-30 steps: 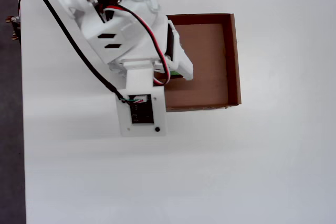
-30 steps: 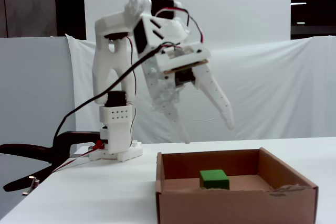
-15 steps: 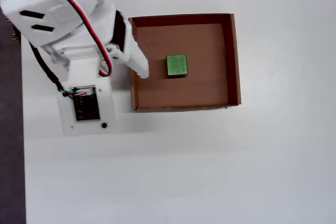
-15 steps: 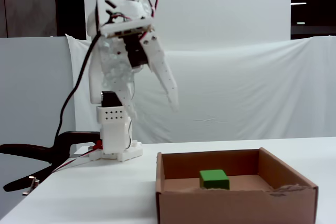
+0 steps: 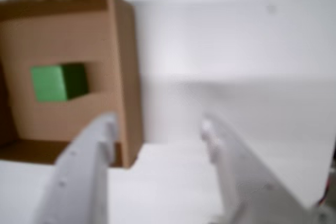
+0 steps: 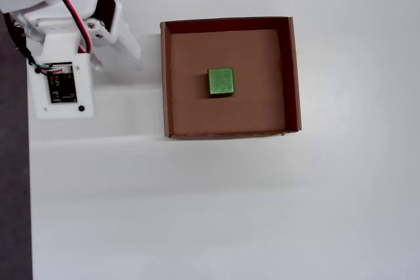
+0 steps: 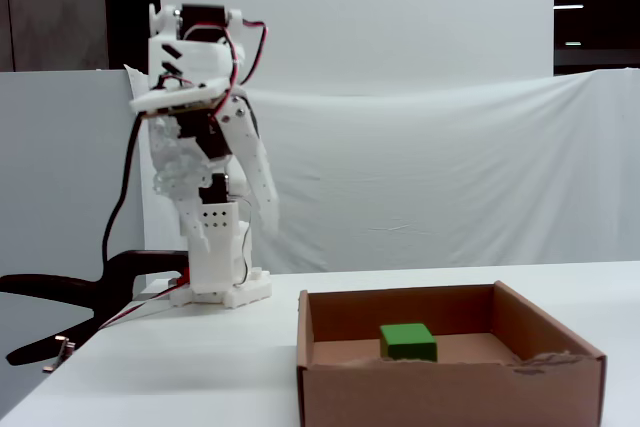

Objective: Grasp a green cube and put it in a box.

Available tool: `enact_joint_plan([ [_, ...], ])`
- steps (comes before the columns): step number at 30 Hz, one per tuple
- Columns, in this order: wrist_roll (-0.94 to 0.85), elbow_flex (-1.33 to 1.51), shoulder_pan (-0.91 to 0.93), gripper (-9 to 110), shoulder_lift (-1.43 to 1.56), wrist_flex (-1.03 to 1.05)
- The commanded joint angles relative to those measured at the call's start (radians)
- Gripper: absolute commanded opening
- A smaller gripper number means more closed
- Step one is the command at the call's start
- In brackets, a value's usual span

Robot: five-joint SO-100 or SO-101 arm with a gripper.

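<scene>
While the white table [image 6: 262,214] stretched bare around it, the white arm [image 7: 195,127] stood folded up tall over its base at the table's nine o'clock edge in the overhead view, upper body drawn back, forearm angled down. The box [image 6: 292,77] sat flat near the middle of the table, off toward the arm's three o'clock, well apart from it. The gripper [image 5: 157,129] hung in the air with its two fingers [image 5: 84,166] spread wide and nothing between them. The green cube [image 6: 221,82] rested on the box floor, about centre, clear of all four walls.
</scene>
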Motion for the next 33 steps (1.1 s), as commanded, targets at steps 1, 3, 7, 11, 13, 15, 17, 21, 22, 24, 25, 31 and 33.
enact_joint_plan([
  [1, -0.021, 0.101, 0.015, 20, 0.126, -0.037],
  [3, -0.026, 0.184, 0.025, 19, 0.190, -0.048],
  [7, -0.037, 0.322, 0.054, 19, 0.295, -0.058],
  [11, -0.069, 0.454, 0.112, 18, 0.388, -0.061],
  [13, -0.087, 0.525, 0.133, 18, 0.445, -0.067],
  [15, -0.101, 0.606, 0.147, 18, 0.526, -0.075],
  [17, -0.107, 0.680, 0.152, 18, 0.609, -0.083],
  [21, -0.120, 0.778, 0.158, 18, 0.808, -0.008],
  [22, -0.126, 0.782, 0.160, 17, 0.851, 0.034],
  [24, -0.135, 0.782, 0.169, 17, 0.902, 0.103],
  [25, -0.146, 0.784, 0.170, 17, 0.943, 0.187],
  [31, -0.137, 0.784, 0.192, 20, 0.953, 0.305],
  [33, -0.137, 0.784, 0.192, 20, 0.953, 0.301],
])
